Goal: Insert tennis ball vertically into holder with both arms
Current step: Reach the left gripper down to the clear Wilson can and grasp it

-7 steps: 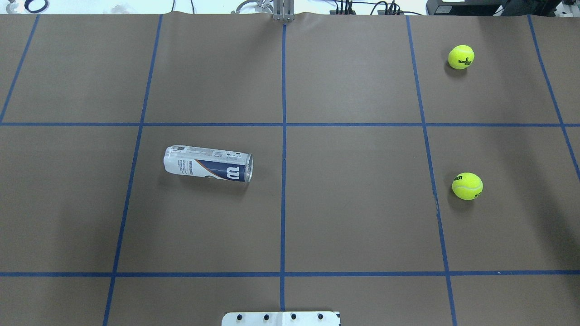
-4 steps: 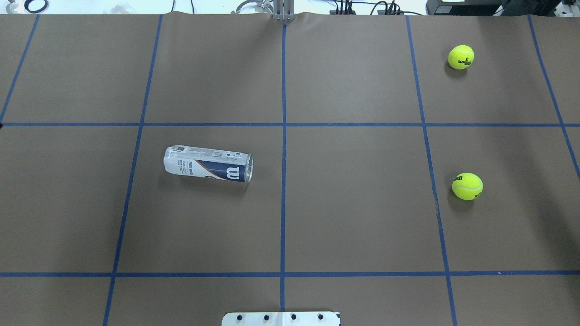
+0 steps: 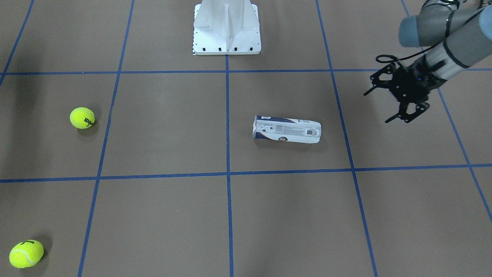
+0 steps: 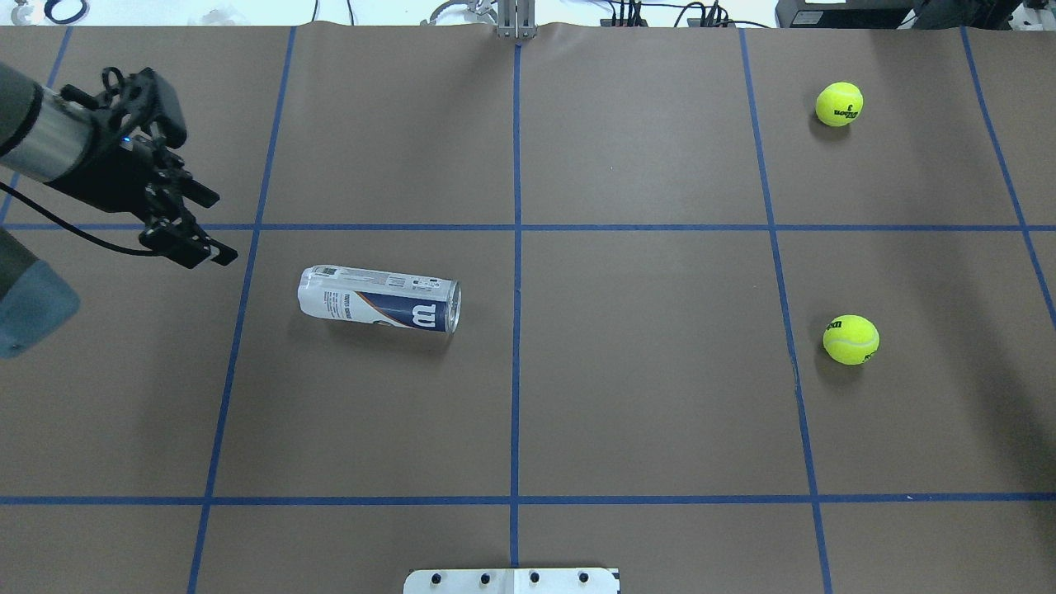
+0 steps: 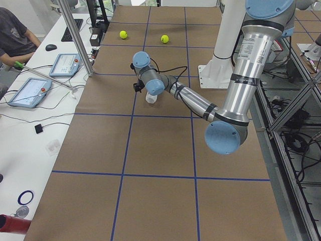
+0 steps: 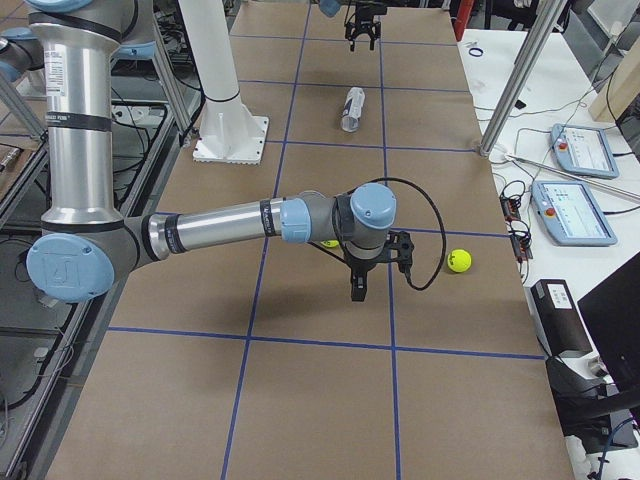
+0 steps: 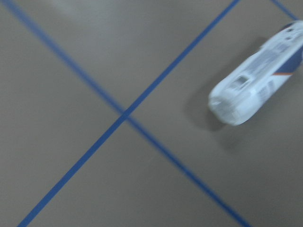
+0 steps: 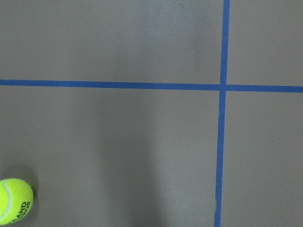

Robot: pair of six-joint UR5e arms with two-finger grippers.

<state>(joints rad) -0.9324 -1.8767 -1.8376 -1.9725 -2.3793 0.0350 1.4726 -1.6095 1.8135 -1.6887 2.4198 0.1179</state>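
Holder (image 4: 378,299) lies flat — left gripper (image 4: 219,228) hovers near.

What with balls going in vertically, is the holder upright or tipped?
Tipped. The holder lies flat on its side on the table, its label reading sideways.

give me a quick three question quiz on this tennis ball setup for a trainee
1. True or false: the holder stands upright on the table.
2. How many tennis balls lie on the table? A) one B) two C) three
3. Which arm's jaws hang nearer the holder?

Key: 1. False, it lies on its side. 2. B. 3. The left arm, with its jaws spread.
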